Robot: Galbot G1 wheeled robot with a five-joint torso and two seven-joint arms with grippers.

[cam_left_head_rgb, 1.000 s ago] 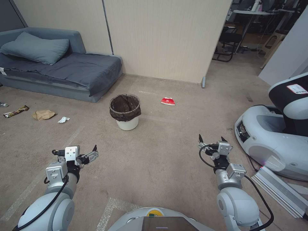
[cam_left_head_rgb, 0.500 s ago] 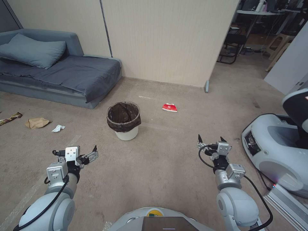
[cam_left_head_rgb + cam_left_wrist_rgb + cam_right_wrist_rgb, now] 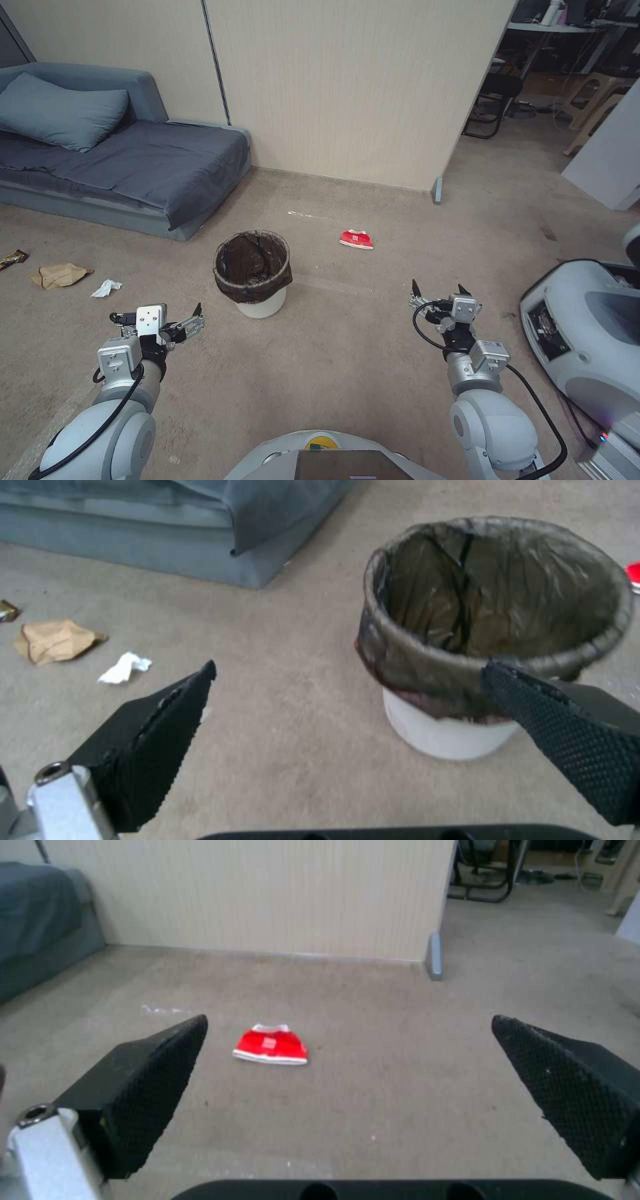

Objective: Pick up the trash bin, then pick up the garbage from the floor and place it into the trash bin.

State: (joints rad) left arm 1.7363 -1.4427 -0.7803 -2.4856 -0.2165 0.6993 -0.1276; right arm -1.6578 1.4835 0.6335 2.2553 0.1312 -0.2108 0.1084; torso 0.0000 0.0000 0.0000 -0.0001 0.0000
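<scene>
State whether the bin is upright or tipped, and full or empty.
Upright and empty: the bin stands on its white base, and the left wrist view looks into bare bag lining, no litter.

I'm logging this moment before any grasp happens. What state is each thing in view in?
trash bin: upright on the floor, bag-lined, untouched
red-white wrapper: flat on the floor
brown paper bag: crumpled, on the floor
white tissue: crumpled, on the floor
left end effector: open, empty
right end effector: open, empty

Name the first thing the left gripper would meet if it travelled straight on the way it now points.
Probably the trash bin: it stands just ahead of the open left gripper, slightly off its line.
</scene>
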